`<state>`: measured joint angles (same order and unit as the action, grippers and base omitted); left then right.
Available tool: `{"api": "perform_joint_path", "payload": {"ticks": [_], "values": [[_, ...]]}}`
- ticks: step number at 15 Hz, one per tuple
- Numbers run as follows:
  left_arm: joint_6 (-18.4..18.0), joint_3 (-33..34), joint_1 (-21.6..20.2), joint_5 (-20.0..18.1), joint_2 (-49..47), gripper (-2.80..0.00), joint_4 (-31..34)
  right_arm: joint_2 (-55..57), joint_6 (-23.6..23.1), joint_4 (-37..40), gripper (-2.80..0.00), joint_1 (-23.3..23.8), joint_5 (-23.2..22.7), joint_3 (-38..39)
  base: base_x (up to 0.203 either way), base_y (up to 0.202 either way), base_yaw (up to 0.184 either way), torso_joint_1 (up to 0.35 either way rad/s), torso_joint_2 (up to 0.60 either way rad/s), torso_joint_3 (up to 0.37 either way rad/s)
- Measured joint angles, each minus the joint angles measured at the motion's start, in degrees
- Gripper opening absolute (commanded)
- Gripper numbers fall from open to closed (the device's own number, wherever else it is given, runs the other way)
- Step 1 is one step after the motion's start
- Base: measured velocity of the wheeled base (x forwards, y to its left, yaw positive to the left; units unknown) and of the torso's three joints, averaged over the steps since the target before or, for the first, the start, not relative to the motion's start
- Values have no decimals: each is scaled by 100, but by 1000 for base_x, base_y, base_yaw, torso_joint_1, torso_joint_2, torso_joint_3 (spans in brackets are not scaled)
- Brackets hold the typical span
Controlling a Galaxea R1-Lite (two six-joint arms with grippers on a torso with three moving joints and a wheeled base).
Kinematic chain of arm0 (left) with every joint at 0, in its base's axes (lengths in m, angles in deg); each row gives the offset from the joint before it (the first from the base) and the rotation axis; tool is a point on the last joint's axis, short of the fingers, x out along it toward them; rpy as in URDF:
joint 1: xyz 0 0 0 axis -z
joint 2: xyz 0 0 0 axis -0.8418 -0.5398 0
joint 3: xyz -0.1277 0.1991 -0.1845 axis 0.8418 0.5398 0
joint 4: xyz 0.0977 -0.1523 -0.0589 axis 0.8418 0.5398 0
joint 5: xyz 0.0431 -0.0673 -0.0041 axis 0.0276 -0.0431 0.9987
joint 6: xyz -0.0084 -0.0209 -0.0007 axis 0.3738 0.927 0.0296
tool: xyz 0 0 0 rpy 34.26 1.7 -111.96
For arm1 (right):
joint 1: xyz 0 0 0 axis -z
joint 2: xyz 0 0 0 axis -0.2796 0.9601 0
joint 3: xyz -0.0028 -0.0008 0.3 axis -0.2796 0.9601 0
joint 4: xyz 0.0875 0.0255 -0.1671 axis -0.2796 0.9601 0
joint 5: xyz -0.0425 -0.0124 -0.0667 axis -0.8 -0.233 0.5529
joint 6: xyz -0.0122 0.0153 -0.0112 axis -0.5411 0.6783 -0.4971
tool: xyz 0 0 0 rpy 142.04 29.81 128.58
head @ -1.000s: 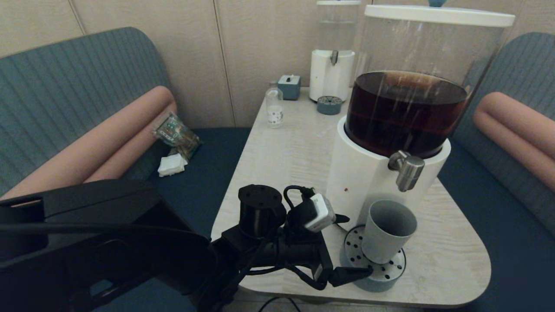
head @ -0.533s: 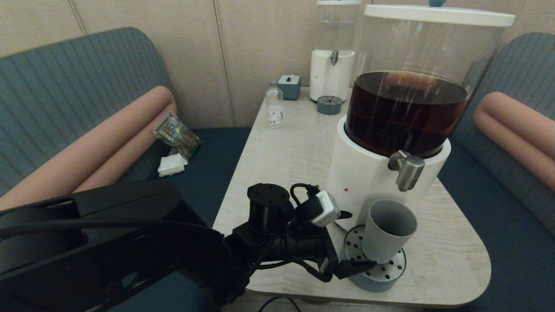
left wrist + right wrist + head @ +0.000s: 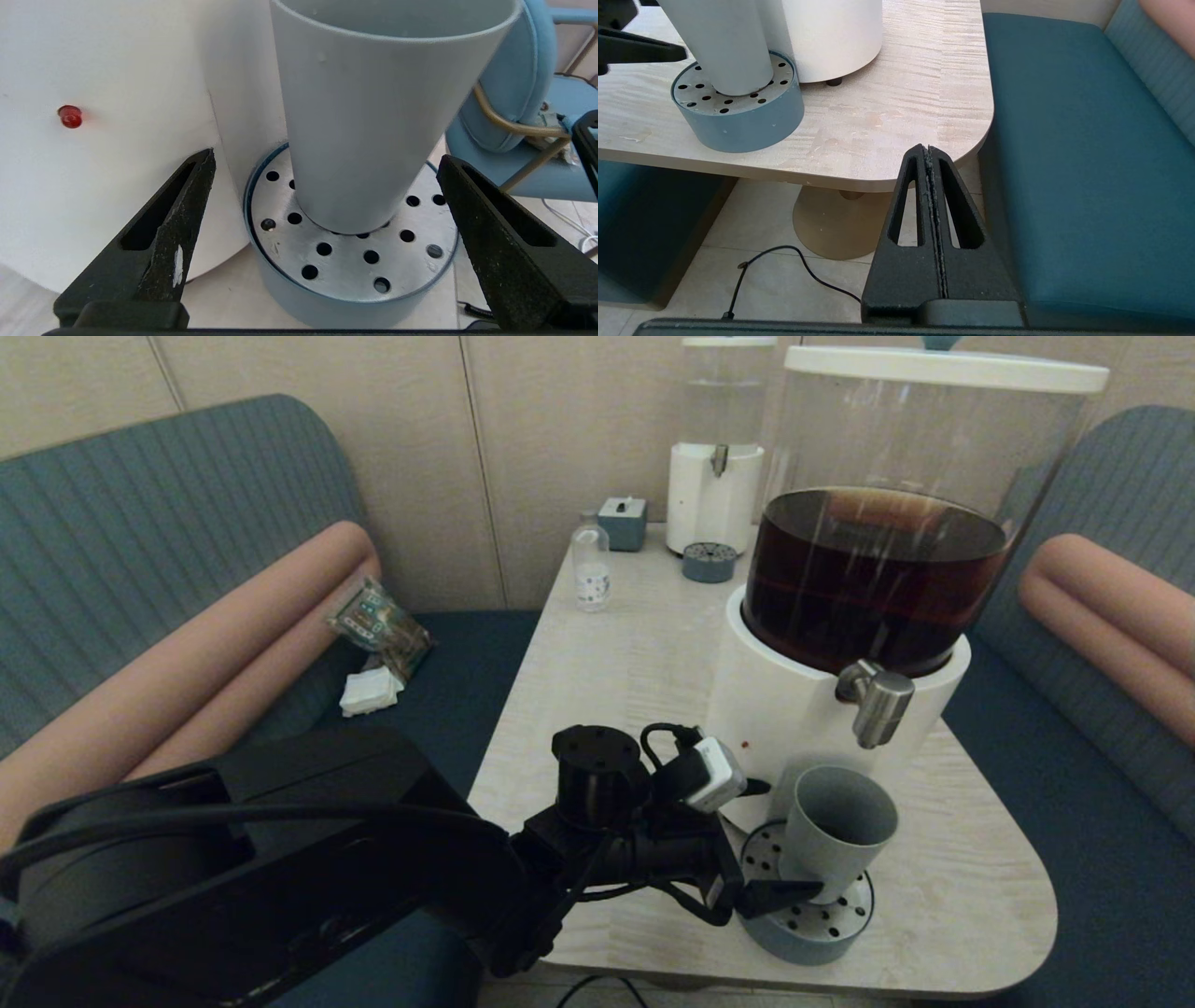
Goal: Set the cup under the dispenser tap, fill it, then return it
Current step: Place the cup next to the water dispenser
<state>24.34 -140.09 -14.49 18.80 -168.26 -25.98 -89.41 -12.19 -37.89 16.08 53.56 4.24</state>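
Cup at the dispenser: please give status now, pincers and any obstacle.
Left pincer open, straddling the cup, not touching. Right pincer shut, parked off the table edge. Cup upright on drip tray, below tap. Nothing in the way.

A pale wood-grain table with rounded corners [image 3: 616, 653] stands between the teal benches. Near its front edge rests a large white-based dispenser of dark brown liquid [image 3: 794, 728], with a round blue-grey drip tray topped by a perforated metal plate [image 3: 789, 933] just beside it. Towards the wall stand a small clear glass bottle [image 3: 590, 563], a small blue-grey box [image 3: 623, 523], a smaller white dispenser with clear liquid [image 3: 714, 476] and its little round grey drip tray [image 3: 709, 562].
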Motion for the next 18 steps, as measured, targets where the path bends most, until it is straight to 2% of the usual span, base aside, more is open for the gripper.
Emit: {"api": "perform_joint_path", "payload": {"ticks": [13,18], "values": [[97,-561,287,111,-487,0,-160,0,-1,3,-280,0,2,0,0,0,0,0,0,0],[238,-722,363,235,-637,0,-260,0,-2,1,-280,0,0,0,0,0,0,0,0,0]]}}
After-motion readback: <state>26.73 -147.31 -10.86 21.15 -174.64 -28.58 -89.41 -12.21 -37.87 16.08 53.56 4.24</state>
